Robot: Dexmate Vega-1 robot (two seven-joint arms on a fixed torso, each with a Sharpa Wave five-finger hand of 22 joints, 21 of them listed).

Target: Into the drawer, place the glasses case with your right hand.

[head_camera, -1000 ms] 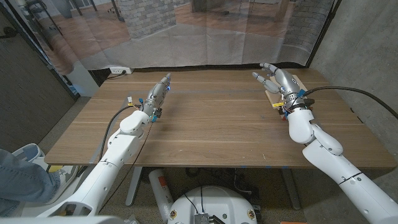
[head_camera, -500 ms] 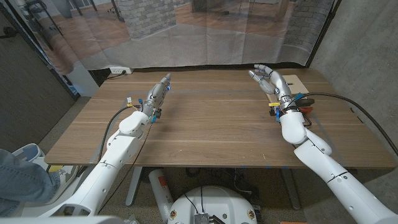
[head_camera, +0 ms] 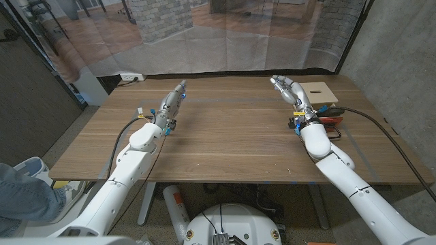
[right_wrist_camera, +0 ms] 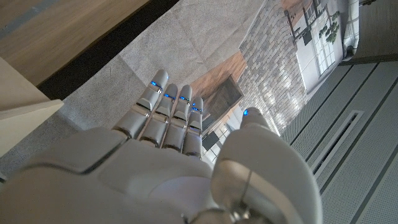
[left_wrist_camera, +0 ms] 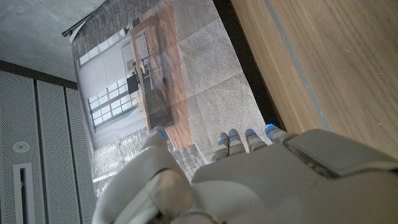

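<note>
We stand at the wooden table (head_camera: 231, 136), whose long plank top runs across the head view. Behind its far edge hangs a printed backdrop curtain (head_camera: 204, 34) showing a brick room. At the far right corner sits a light wooden drawer box (head_camera: 321, 90), and just in front of it, touching the table, lies a red glasses case (head_camera: 332, 116), partly hidden behind our right wrist and crossed by a black cable (head_camera: 381, 129).

Our right hand (head_camera: 289, 90) hangs above the table just left of the drawer box, fingers half bent and close together, holding nothing; the right wrist view shows the fingers (right_wrist_camera: 168, 112) partly bent and side by side, thumb off to one side. Our left hand (head_camera: 174, 101) stands over the left half of the table, fingers straight and pressed together, gripping nothing.
</note>
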